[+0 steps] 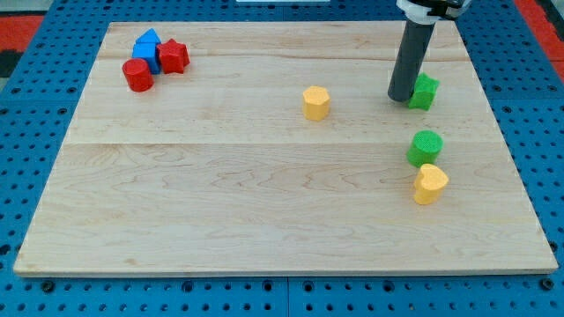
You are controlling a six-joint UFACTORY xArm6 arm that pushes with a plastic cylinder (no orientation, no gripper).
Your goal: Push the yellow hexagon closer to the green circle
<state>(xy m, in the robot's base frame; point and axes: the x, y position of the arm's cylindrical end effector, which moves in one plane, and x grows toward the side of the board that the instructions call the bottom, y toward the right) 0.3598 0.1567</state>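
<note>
The yellow hexagon [316, 102] sits near the middle of the wooden board [220, 194], a little toward the view's top. The green circle [426, 147] lies to the view's right and lower, well apart from the hexagon. My tip [401, 98] rests on the board to the right of the hexagon, touching or nearly touching the left side of a green star-shaped block [425, 92]. The tip is above the green circle in the view.
A yellow heart-shaped block [430, 184] sits just below the green circle, touching it. At the view's top left, a red cylinder [137, 75], a blue block [147, 48] and a red star-shaped block [174, 56] are clustered. The board's right edge is near the green blocks.
</note>
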